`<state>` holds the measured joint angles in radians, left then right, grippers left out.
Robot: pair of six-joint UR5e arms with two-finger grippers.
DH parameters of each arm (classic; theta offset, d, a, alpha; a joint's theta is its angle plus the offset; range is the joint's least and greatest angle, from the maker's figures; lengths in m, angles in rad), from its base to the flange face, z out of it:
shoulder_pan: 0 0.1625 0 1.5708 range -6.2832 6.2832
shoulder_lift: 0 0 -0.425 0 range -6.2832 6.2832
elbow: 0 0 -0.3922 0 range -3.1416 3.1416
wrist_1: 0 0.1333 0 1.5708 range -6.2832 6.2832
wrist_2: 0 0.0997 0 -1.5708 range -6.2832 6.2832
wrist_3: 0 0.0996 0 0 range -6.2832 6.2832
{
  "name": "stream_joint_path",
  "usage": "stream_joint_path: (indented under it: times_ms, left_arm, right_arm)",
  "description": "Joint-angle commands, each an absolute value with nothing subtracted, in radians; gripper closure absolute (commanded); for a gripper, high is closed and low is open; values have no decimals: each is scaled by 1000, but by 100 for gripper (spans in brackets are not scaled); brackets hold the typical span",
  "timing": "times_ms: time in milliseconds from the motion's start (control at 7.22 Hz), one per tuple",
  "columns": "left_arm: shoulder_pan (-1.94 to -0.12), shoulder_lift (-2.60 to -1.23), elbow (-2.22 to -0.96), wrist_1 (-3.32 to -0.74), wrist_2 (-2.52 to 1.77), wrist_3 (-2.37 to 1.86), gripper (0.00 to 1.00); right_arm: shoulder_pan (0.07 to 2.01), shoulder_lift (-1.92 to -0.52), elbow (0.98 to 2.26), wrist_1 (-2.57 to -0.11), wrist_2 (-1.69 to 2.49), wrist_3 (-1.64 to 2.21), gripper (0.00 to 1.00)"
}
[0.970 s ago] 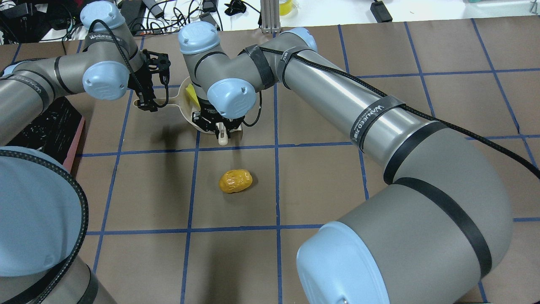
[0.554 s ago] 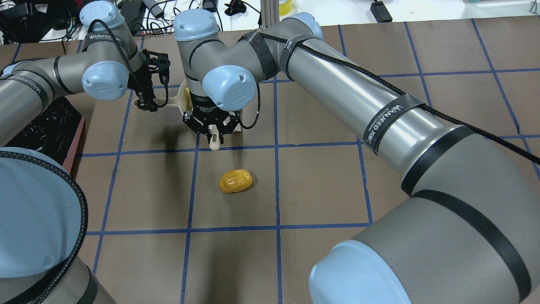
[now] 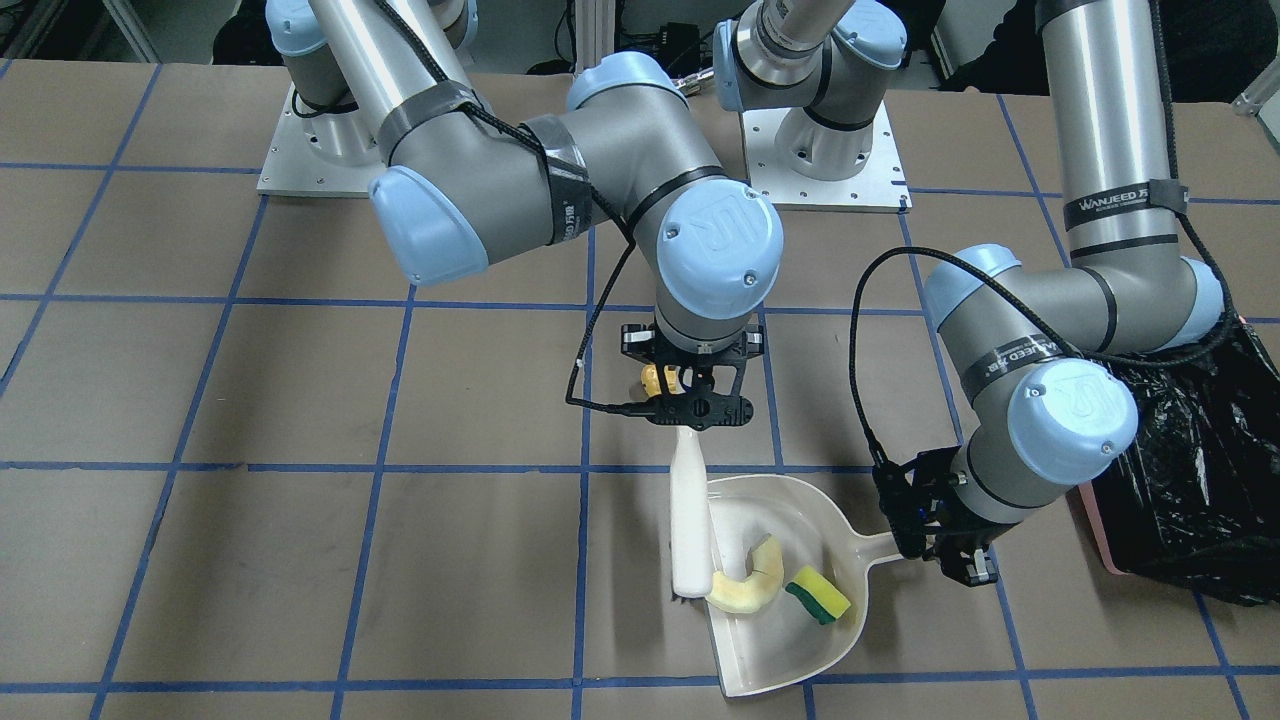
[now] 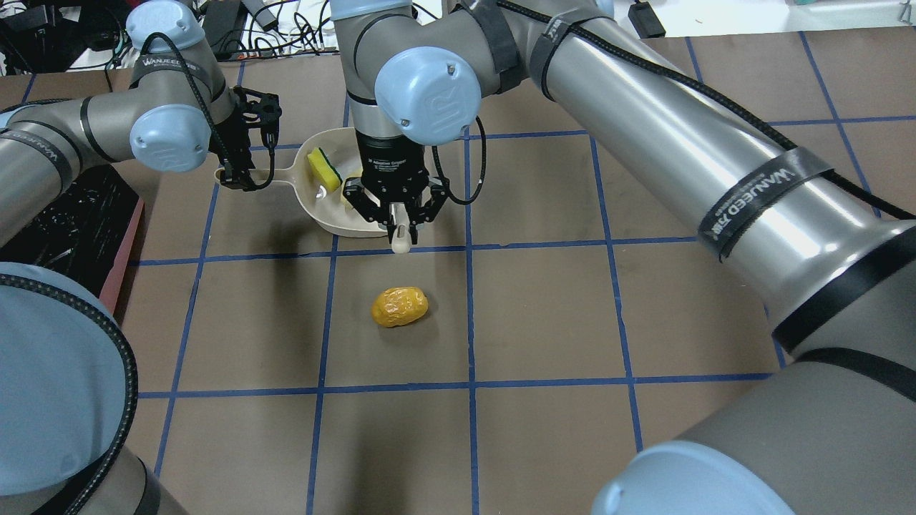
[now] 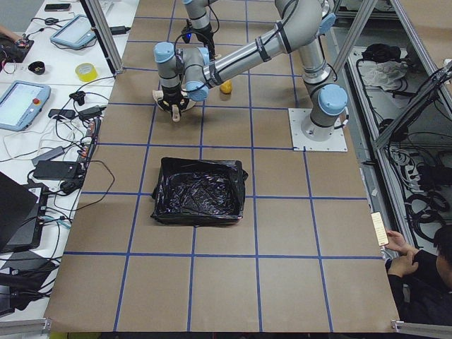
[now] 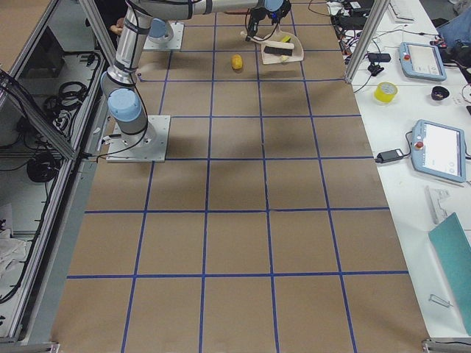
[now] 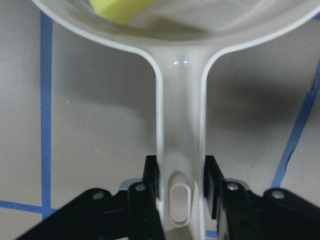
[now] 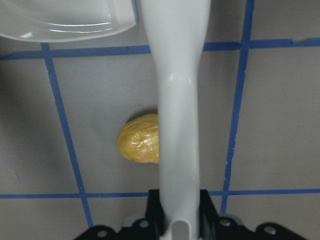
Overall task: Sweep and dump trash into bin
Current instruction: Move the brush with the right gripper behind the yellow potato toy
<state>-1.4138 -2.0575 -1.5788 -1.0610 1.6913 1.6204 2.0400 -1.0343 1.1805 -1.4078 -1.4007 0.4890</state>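
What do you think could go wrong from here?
The rounded potato-like lump lies apart from the dustpan; the brush in the right gripper may roll it past the mouth. The squash slice and sponge sit loose inside, so the left gripper tilting it toward the bin could spill them.

**Robotics laboratory: test cell for a two-arm rig.**
The worktable (image 6: 235, 235) is papered brown and gridded in blue tape, and the arms stand bolted to metal base plates (image 6: 140, 140). Aluminium frame posts (image 6: 358, 40) bound the table. In the exterior right view, a white side bench (image 6: 401, 125) at three o'clock carries teach pendants (image 6: 439, 149) and a yellow tape roll (image 6: 385, 92). In the exterior left view, loose cables (image 5: 60, 145) lie at nine o'clock and a seated operator (image 5: 424, 293) is at four o'clock.
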Motion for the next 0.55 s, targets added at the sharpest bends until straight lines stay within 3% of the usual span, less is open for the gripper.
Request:
stream_joint_path:
  times_ms: [0, 416]
  left_arm:
    - [-1363, -1995, -1656, -1058, 1718, 1760, 100]
    - [-1293, -1857, -1839, -1039, 1735, 1893, 100]
  right_arm:
    - [2023, -1185, 1369, -1338, -1439, 526, 100]
    - [2035, -1420, 1712, -1408, -1405, 758, 100]
